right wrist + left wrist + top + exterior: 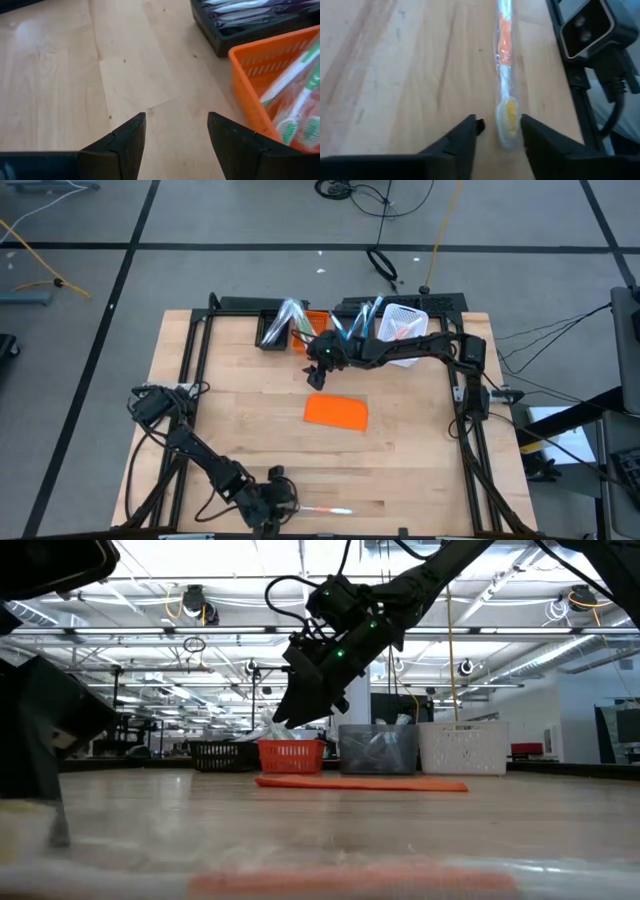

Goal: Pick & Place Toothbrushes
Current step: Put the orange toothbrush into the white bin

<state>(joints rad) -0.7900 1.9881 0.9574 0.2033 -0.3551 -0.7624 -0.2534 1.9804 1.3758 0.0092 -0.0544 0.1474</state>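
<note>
Looking down my left gripper (pixel 497 132), I see its fingers spread around 1 wrapped toothbrush (pixel 505 75) lying on the table's near edge, pointing straight ahead. My right gripper (pixel 175 145) hangs empty, spread, by the bins.

Wrapped toothbrush (pixel 505 75): handle end cut off by the left wrist view's edge; seen only as a blur along the low view's near edge. Toothbrushes in the orange bin (pixel 270 95): only 2 green-bristled heads shown, the rest cut off. Contents of the grey bin (pixel 378 750) are wrapped toothbrushes.
</note>
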